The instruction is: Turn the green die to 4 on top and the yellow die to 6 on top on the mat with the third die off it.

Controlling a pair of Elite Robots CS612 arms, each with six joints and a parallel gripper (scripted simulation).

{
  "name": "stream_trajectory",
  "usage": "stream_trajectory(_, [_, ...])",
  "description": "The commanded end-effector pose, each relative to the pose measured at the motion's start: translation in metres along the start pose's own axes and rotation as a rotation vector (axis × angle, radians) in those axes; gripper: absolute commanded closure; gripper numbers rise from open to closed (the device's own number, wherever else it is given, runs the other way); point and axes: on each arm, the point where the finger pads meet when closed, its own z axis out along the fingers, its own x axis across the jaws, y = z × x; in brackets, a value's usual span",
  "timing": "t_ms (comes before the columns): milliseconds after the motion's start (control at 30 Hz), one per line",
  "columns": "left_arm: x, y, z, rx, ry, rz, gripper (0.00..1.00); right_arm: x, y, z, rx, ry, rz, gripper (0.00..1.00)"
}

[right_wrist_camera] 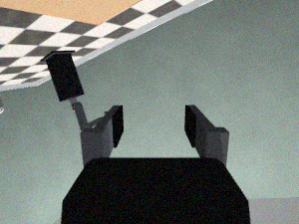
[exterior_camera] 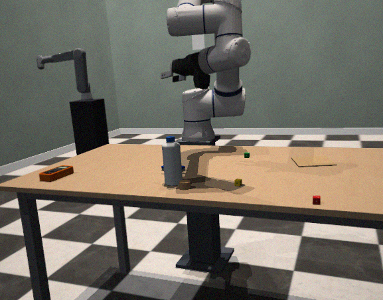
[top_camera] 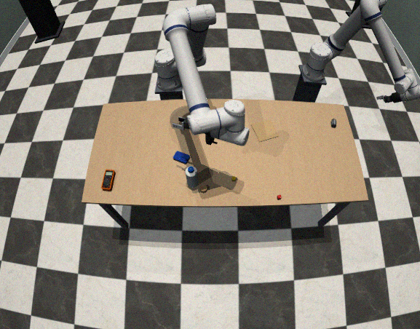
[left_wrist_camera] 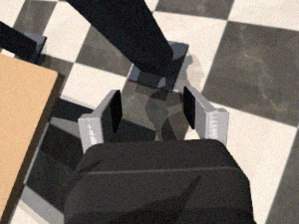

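You're at the approach stage, by my read: all three dice sit off the mat (top_camera: 266, 133) (exterior_camera: 313, 162). The green die (exterior_camera: 247, 154) is at the back of the worktop (top_camera: 136, 145) (exterior_camera: 107, 159) (left_wrist_camera: 20, 109) (right_wrist_camera: 75, 6), the yellow die (top_camera: 234, 178) (exterior_camera: 237, 182) nearer the front, and the red die (top_camera: 279, 197) (exterior_camera: 316, 200) by the front edge. Left fingers (top_camera: 381, 97) wide apart, beyond the worktop; right fingers (top_camera: 177, 122) (exterior_camera: 168, 77) wide apart too, both holding nothing. Next you'll want one arm squared over green or yellow, top number checked first; I can't read the pips. Leave red where it is!
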Motion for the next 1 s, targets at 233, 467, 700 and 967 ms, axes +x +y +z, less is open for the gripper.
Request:
stream_trajectory(233, [0.111,-0.081,-0.003,-0.269,0.024,-0.419,0.00,0.000,0.001,0.000,0.001,0.000,0.001,0.00])
stream_trajectory(467, [0.168,-0.145,0.002,-0.425,0.019,-0.697,0.00,0.000,0.001,0.000,0.001,0.000,0.001,0.00])
stream_trajectory(700, [0.201,-0.192,0.008,-0.529,0.010,-0.890,0.00,0.000,0.001,0.000,0.001,0.000,0.001,0.00])
stream_trajectory(967, [0.226,-0.235,0.015,-0.615,0.000,-1.052,0.00,0.000,0.001,0.000,0.001,0.000,0.001,0.00])
